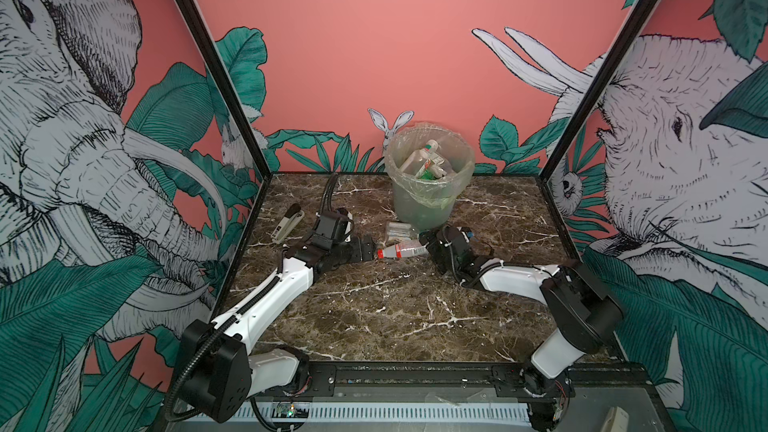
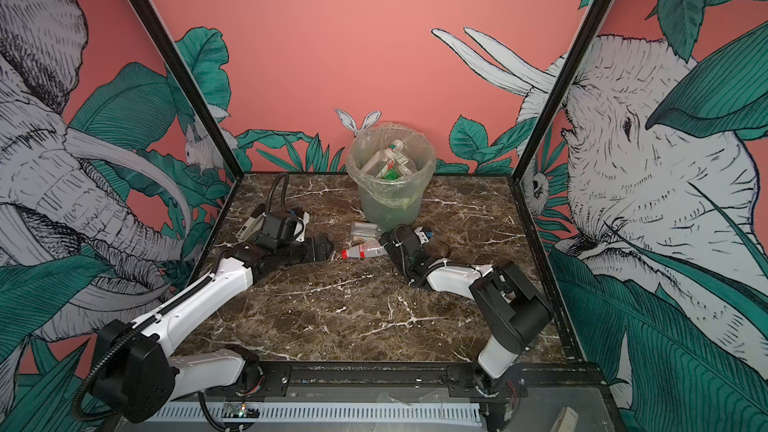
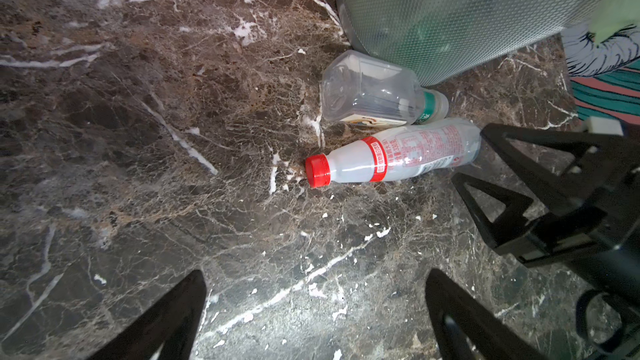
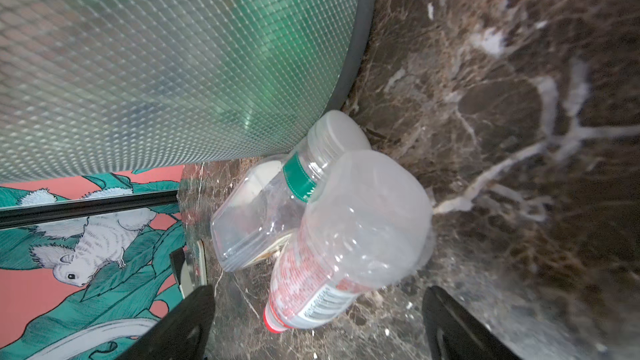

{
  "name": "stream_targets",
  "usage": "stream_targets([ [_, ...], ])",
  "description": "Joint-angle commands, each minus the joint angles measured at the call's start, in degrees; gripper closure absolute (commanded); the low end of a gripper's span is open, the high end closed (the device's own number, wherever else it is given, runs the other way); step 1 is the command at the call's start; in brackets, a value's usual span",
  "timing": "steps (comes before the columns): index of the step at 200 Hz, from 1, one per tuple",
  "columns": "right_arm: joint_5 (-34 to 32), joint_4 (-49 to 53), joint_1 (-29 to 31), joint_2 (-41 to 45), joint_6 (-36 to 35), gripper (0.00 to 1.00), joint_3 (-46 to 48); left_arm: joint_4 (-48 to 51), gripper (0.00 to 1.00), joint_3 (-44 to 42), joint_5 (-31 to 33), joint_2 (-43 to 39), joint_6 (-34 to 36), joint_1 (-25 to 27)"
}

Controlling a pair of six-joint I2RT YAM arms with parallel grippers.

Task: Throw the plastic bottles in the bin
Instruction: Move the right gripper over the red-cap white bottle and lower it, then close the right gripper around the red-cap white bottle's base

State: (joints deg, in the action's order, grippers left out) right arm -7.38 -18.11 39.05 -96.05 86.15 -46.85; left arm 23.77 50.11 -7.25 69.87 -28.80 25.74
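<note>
A clear bottle with a red cap and red label point(image 1: 401, 250) point(image 3: 391, 159) lies on its side on the marble table in front of the bin point(image 1: 428, 197). A squarish clear bottle with a green neck band point(image 1: 398, 231) point(image 4: 256, 212) lies against the bin's foot. Several more bottles point(image 1: 426, 157) sit inside the bin. My right gripper point(image 1: 428, 245) point(image 4: 317, 320) is open, its fingers point(image 3: 498, 140) straddling the red-label bottle's base end without pressing it. My left gripper point(image 1: 369, 248) point(image 3: 317, 313) is open and empty, just short of the red cap.
A white-and-black stapler point(image 1: 286, 222) lies at the table's left edge behind the left arm. The bin point(image 2: 390, 201) stands at the back middle against the wall. Black frame posts mark the table's back corners.
</note>
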Motion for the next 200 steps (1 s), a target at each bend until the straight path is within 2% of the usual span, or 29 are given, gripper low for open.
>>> stream_targets([
  [1, -2.72, -2.53, 0.42, -2.14, 5.13, 0.1, -1.53, 1.96, 0.01, -1.37, 1.23, -2.36, 0.84, 0.17],
  [64, -5.05, 0.98, 0.42, -5.17, 8.11, 0.13, -4.13, 2.61, 0.01, -2.97, 1.7, -4.1, 0.16, 0.1],
  [106, -6.27, 1.37, 0.39, -7.1, 10.17, 0.25, -4.77, 3.0, 0.01, -3.24, 1.78, -4.13, 0.14, 0.11],
  [157, -4.4, 1.34, 0.41, -11.13, 11.56, 0.24, -7.56, 3.47, 0.01, -3.68, 2.14, -4.78, -0.04, 0.11],
  [190, -5.58, -0.31, 0.39, -10.53, 12.38, 0.42, -5.25, 4.15, 0.01, -3.76, 2.59, -5.55, 0.06, 0.1],
  [200, -5.89, -0.61, 0.42, -9.68, 12.09, 0.44, -4.44, 4.33, 0.01, -3.83, 2.91, -5.63, 0.06, 0.1],
])
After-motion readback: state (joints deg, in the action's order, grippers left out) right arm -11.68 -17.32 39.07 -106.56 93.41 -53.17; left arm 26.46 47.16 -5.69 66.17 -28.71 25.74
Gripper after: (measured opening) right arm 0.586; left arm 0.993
